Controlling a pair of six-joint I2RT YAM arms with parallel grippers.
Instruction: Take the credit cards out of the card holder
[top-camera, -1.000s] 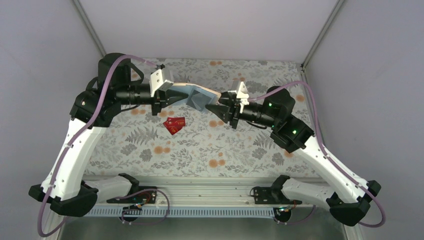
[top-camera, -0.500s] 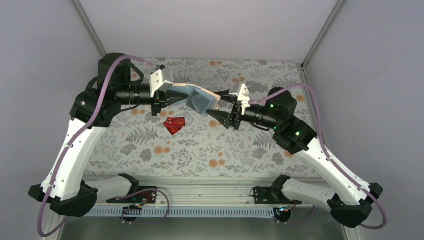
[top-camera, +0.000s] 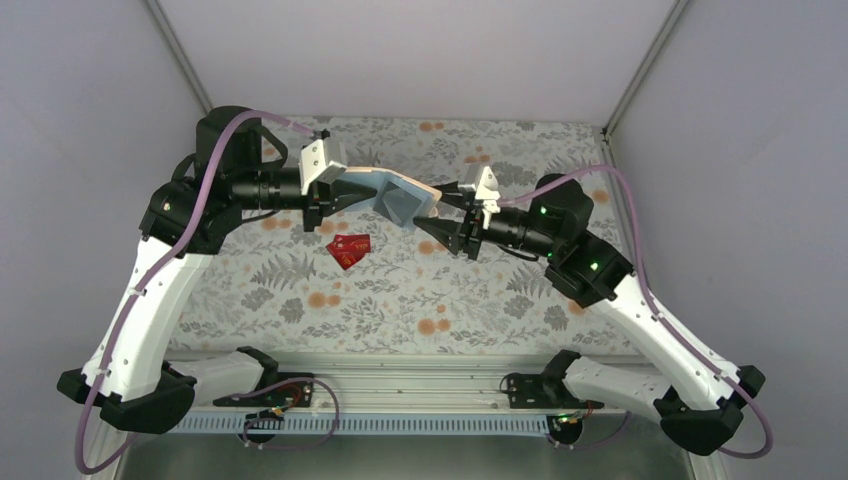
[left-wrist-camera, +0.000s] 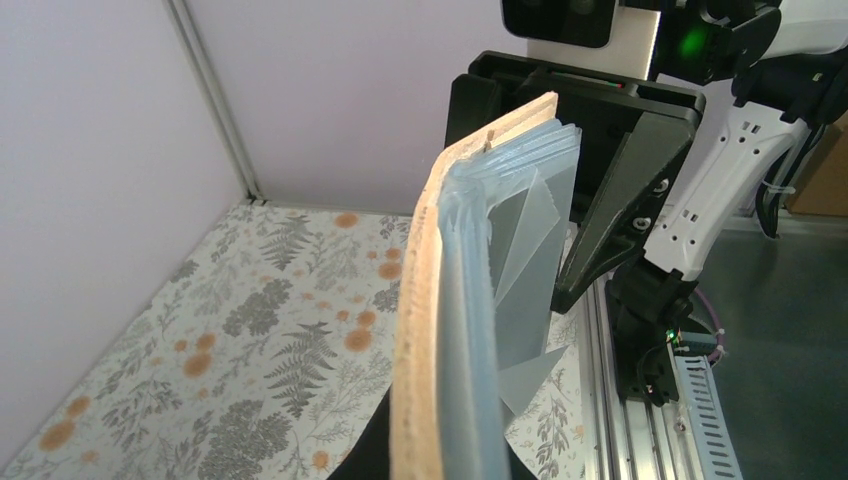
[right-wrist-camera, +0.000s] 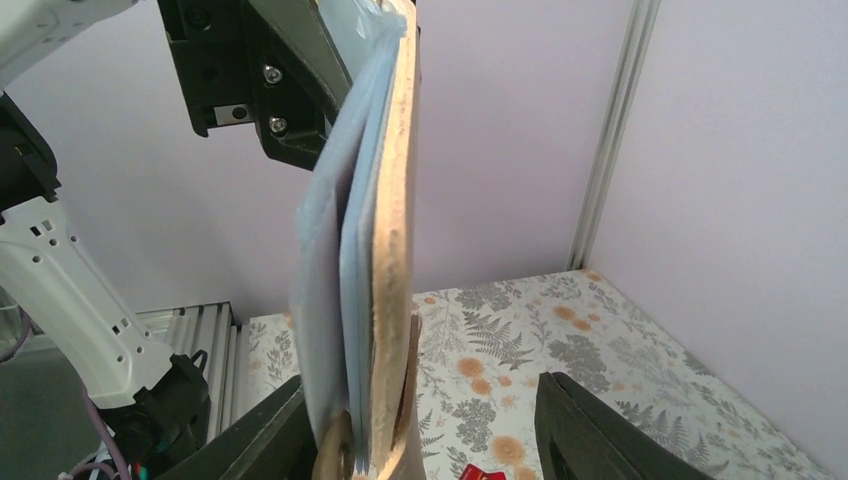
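Note:
My left gripper (top-camera: 336, 190) is shut on one end of the card holder (top-camera: 395, 198), keeping it in the air over the back of the table. The holder is tan outside and pale blue-grey inside, seen edge-on in the left wrist view (left-wrist-camera: 445, 330) and in the right wrist view (right-wrist-camera: 375, 250). My right gripper (top-camera: 433, 208) is open and straddles the holder's free end; the holder stands close to one finger (right-wrist-camera: 262, 440) and well clear of the other (right-wrist-camera: 590, 430). Red credit cards (top-camera: 348, 249) lie overlapped on the table below the holder, with a corner of one (right-wrist-camera: 482, 472) visible in the right wrist view.
The floral table cover (top-camera: 400, 300) runs between pale side walls and a back wall. A metal rail (top-camera: 420, 385) with both arm bases lines the near edge.
The right gripper's jaws have opened and it has slid a little right, now straddling the holder's free end. That end has folded up somewhat. The left arm and the red cards have not moved.

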